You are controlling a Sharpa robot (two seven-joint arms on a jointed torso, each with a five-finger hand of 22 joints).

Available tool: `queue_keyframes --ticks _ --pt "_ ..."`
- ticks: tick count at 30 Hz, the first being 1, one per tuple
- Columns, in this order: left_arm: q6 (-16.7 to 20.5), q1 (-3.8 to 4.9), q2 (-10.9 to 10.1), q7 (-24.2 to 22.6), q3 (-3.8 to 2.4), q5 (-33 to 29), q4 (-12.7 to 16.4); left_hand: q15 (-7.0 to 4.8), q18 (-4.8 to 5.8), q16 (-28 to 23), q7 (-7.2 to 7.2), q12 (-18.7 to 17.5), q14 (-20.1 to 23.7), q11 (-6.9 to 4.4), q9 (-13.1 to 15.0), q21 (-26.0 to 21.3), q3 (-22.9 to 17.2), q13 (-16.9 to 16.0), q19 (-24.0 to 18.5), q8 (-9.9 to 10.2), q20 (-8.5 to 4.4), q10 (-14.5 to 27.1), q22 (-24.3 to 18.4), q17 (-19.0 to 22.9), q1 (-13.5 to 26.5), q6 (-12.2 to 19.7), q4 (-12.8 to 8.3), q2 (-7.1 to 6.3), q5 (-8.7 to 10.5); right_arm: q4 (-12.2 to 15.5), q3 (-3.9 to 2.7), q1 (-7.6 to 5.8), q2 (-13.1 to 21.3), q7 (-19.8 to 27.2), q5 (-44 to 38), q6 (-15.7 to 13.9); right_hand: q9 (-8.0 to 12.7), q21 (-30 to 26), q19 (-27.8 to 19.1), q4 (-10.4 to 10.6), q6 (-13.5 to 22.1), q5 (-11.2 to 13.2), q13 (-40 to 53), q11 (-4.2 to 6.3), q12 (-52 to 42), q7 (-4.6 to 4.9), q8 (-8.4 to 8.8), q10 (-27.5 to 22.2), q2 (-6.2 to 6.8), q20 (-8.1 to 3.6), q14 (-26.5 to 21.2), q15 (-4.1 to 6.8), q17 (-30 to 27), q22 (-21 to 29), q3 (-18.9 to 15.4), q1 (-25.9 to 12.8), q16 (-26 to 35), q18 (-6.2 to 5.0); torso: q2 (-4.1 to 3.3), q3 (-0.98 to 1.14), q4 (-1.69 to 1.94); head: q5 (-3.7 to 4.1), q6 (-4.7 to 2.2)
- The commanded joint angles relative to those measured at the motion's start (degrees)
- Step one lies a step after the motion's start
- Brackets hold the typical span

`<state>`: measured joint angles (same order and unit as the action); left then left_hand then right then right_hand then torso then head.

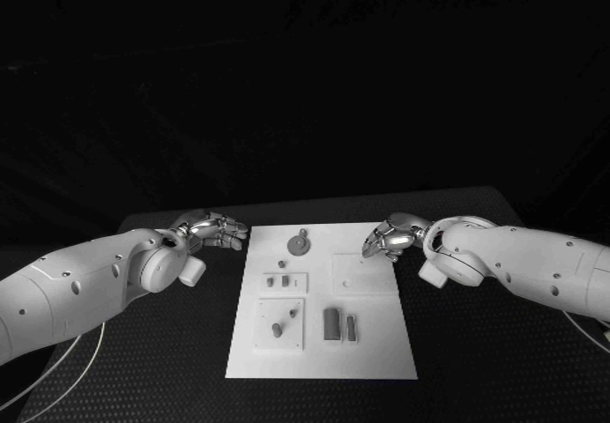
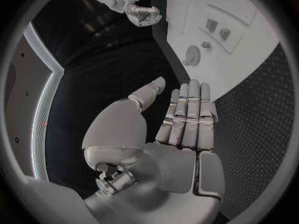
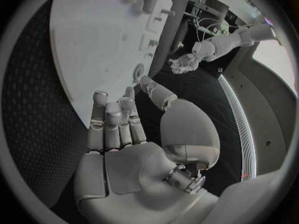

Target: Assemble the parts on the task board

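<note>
Task board [image 1: 377, 348]: a white rectangular plate lying flat at the middle of the black table [image 1: 495, 352], its long side running away from the robot. Grey parts rest on it. A round part with a small tab [image 1: 299, 243] lies near the far edge. Two small square parts [image 1: 278, 282] sit side by side in a raised panel on the left half. Below them, a larger raised panel holds an oval part [image 1: 278, 330]. Two upright bar-shaped parts [image 1: 338, 324] stand just beside that panel, near the board's centre line. A further raised panel [image 1: 361, 273] occupies the right half.

Left hand [image 1: 213, 231]: positioned just beside the board's far left corner, over the table, apart from every part. The left wrist view shows its fingers [image 2: 189, 115] extended and close together, thumb set apart, holding nothing.

Right hand [image 1: 391, 238]: positioned at the board's far right edge. The right wrist view shows its fingers [image 3: 113, 124] extended, thumb apart, holding nothing.
</note>
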<state>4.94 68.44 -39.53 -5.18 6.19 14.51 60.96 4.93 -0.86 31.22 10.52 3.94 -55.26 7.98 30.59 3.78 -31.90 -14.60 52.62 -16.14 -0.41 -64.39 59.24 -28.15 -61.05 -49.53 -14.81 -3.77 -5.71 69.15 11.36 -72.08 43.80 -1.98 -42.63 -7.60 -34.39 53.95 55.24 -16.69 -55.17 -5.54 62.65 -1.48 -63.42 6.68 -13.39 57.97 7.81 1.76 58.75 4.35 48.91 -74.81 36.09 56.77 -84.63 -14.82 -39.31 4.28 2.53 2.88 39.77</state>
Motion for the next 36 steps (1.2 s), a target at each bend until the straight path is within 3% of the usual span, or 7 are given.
queue_keyframes --ticks 1,13,16,17,18,19,36 --pt "0.2 0.27 1.2 -2.7 -0.09 -2.0 -1.6 0.35 0.17 -0.5 -0.25 0.2 0.3 -0.02 -0.1 0.2 0.2 0.0 -0.4 -0.2 -0.07 -0.2 0.1 -0.1 0.5 0.2 0.2 0.11 0.23 -7.3 -1.00 -0.01 -3.1 11.7 13.9 -3.3 0.0 -3.8 -4.0 0.1 2.8 0.1 -4.6 -0.69 5.4 1.65 0.63 -2.8 -0.95 1.67 -3.2 -0.77 -2.7 1.3 0.6 0.6 5.1 0.63 0.93 -0.28 -0.61 -0.01 -2.64" --pt "-4.8 0.38 6.9 -8.6 -0.27 -4.7 -11.3 2.51 0.76 -7.9 -1.59 -0.3 9.8 -0.21 -0.9 -0.3 1.5 2.6 -7.3 1.2 2.25 5.7 -1.7 0.9 2.0 3.1 -0.2 0.86 2.29 -22.0 -5.82 2.64 -12.1 18.9 21.8 3.9 1.1 -28.7 -28.9 0.1 9.5 0.2 -37.9 -6.95 40.0 3.30 1.53 -8.8 -3.71 9.39 -18.4 -13.43 -25.1 13.6 2.6 1.0 48.8 6.86 2.64 -0.83 -1.44 -0.91 -8.91" --pt "-5.4 0.36 7.7 -8.8 -0.28 -5.1 -12.6 2.45 0.86 -9.5 -2.04 -0.3 11.9 -0.68 -1.3 -0.2 2.0 4.0 -8.8 1.8 2.72 8.4 -3.4 1.2 2.6 4.4 -0.4 1.11 2.43 -22.8 -6.39 3.24 -12.7 19.4 21.8 4.1 1.9 -32.0 -28.9 0.1 10.4 0.2 -44.5 -7.08 45.4 3.16 1.17 -6.9 -4.16 10.16 -17.7 -13.52 -27.9 15.9 1.4 0.6 54.0 6.66 2.80 -0.91 -1.60 -1.38 -9.31" --pt "-2.6 0.30 7.5 -5.6 -0.24 -3.2 -12.2 -4.93 0.86 -31.2 -10.52 -3.9 55.3 -7.98 -30.6 -3.8 31.9 14.6 -52.6 16.1 0.41 64.4 -59.2 28.1 19.8 49.5 14.8 3.77 5.71 -22.5 -6.37 3.02 -12.5 15.8 19.4 1.5 34.4 -54.0 -55.2 16.7 55.2 5.5 -62.7 1.48 63.4 -6.68 13.39 -58.0 -7.81 -1.76 -58.8 -4.35 -48.9 33.3 -36.1 -16.6 84.6 14.82 2.43 -0.74 -1.35 -1.02 -8.75" --pt "-2.5 0.29 7.5 -5.6 -0.25 -3.2 -12.1 -4.93 0.86 -31.2 -10.52 -3.9 55.3 -7.98 -30.6 -3.8 31.9 14.6 -52.6 16.1 0.41 64.4 -59.2 28.1 20.0 49.5 14.8 3.77 5.71 -22.5 -6.38 3.03 -12.5 15.8 19.4 1.5 34.4 -54.0 -55.2 16.7 55.2 5.5 -62.7 1.48 63.4 -6.68 13.39 -58.0 -7.81 -1.76 -58.8 -4.35 -48.9 33.7 -36.1 -56.8 84.6 14.82 2.46 -0.75 -1.36 -1.03 -8.73" --pt "-2.3 0.25 7.4 -5.7 -0.27 -3.3 -11.9 -4.93 0.86 -31.2 -10.52 -3.9 55.3 -7.98 -30.6 -3.8 31.9 14.6 -52.6 16.1 0.41 64.4 -59.2 28.1 61.0 49.5 14.8 3.77 5.71 -22.3 -6.40 3.07 -12.5 15.9 19.5 1.3 34.4 -54.0 -55.2 16.7 55.2 5.5 -62.7 1.48 63.4 -6.68 13.39 -58.0 -7.81 -1.76 -58.8 -4.35 -48.9 74.8 -36.1 -56.8 84.6 14.82 2.55 -0.81 -1.38 -1.06 -8.68" --pt "18.7 -4.07 1.1 -15.3 -3.27 -9.0 8.8 -4.93 0.86 -31.2 -10.52 -3.9 55.3 -7.98 -30.6 -3.8 31.9 14.6 -52.6 16.1 0.41 64.4 -59.2 28.1 61.0 49.5 14.8 3.77 5.71 -1.2 -8.82 7.39 -5.9 23.6 30.8 -17.2 34.4 -54.0 -55.2 16.7 55.2 5.5 -62.7 1.48 63.4 -6.68 13.39 -58.0 -7.81 -1.76 -58.8 -4.35 -48.9 74.8 -36.1 -56.8 84.6 14.82 8.13 -4.28 -2.53 -2.88 -5.39"
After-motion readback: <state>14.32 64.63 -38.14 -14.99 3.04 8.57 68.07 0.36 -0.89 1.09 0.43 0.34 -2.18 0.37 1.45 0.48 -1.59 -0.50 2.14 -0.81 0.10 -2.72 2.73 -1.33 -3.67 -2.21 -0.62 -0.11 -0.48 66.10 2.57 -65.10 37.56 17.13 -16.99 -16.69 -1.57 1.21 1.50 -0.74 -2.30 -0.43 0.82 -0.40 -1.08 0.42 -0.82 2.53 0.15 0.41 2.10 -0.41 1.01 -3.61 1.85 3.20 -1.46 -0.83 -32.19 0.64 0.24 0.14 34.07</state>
